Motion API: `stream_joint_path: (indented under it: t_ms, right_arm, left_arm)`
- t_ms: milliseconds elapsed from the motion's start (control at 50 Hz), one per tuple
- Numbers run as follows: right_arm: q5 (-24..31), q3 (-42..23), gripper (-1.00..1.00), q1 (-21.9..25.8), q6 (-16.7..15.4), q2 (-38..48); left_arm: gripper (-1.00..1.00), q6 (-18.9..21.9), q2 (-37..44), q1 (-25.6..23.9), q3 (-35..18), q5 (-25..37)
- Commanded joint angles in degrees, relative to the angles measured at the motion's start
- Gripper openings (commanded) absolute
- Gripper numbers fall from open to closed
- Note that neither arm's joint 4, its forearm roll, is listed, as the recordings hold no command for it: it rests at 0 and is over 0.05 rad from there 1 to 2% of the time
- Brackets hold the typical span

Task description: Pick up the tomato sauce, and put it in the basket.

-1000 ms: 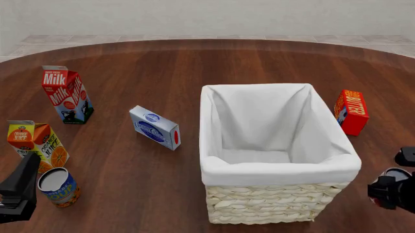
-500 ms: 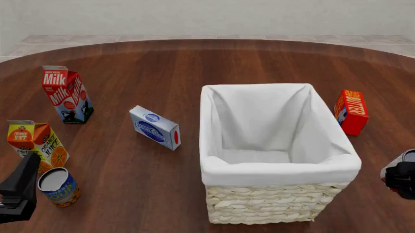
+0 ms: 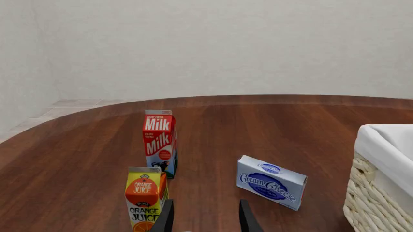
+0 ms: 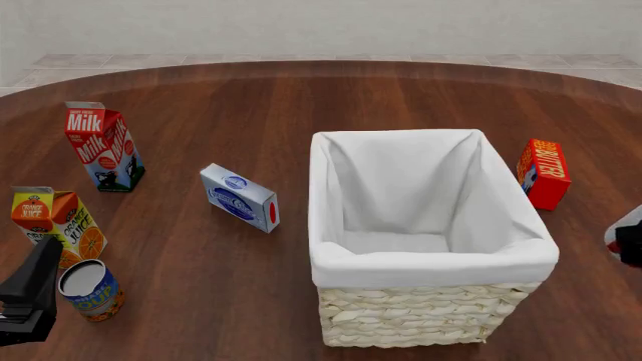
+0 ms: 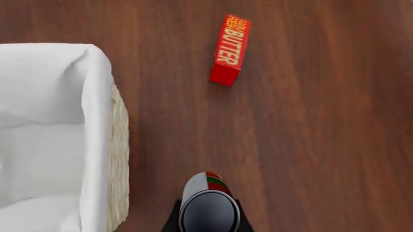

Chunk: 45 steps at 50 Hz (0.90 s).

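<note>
One small red-labelled tomato sauce can (image 5: pixel 208 205) sits clamped in our right gripper (image 5: pixel 208 223), beside one white-lined wicker basket (image 4: pixel 431 320); our left gripper (image 3: pixel 205 220) hangs spread, holding nothing, near two cartons.

Red-labelled tomato sauce (image 5: pixel 208 200), seemingly green-striped

In the front view the right gripper (image 4: pixel 632 244) has risen over the last second: it sat low at the right edge beside the near corner of the basket (image 4: pixel 431 316), then stood higher half a second ago, and now only a sliver of it shows at the frame's edge, level with the basket's near rim. The tomato sauce (image 5: pixel 208 205) has gone up with it; its silver-grey top was visible low by the gripper a second ago, and now the can sits clamped between the fingers above the counter (image 5: pixel 310 135).
</note>
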Motion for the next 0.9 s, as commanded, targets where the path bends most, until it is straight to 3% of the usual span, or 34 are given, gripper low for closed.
stream_joint_path:
  t_ms: [20,600,900]
  right_arm:
    - [1.73,-5.02,-1.00,1.19,0.51,1.01]
    - [7.42,-16.69,-1.00,4.67,-0.30,3.39]
    - [9.56,-22.34,-1.00,9.96,0.45,5.17]
  left_arm:
    - [1.00,-0.01,-0.01,-0.01,0.00,0.00]
    - [1.00,-0.01,0.00,0.01,0.00,0.00]
    - [1.00,-0.02,0.00,0.00,0.00,0.00]
